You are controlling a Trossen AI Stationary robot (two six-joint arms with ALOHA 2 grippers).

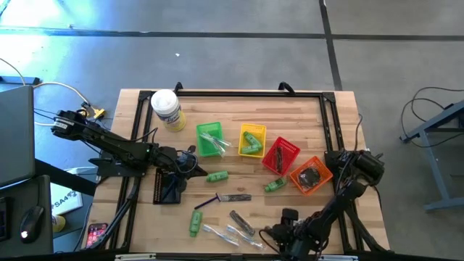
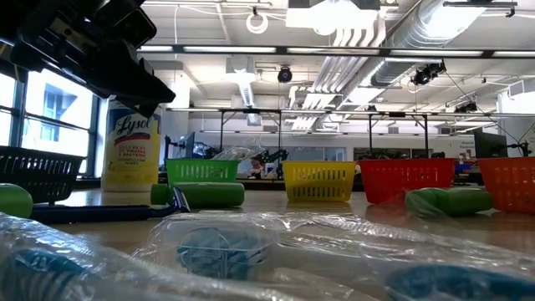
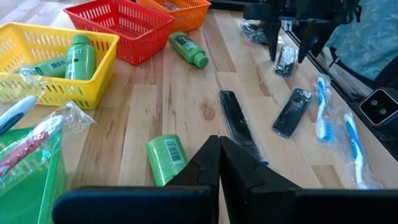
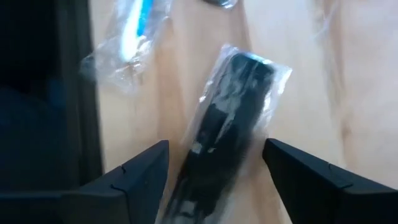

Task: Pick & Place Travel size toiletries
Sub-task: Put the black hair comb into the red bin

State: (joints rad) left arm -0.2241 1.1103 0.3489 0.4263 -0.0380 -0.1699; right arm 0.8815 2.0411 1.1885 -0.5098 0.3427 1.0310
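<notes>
**Crinkly plastic, slippery pick**

I have the right gripper spread wide and empty, straddling a dark wrapped packet lying flat on the table's front edge. Closing now could pinch only loose film, so the packet slides or drops out.

The tabletop is pale wood with a visible grain and a smooth, slightly shiny finish. The baskets, for example the yellow basket and the red basket, look like glossy plastic mesh. The green bottles are smooth plastic with paper-like labels. The dark oblong piece lies in a clear, crinkled, shiny film wrapper. The right pincer fingers are matt black, probably plastic. The white jar has a glossy printed label.
</notes>
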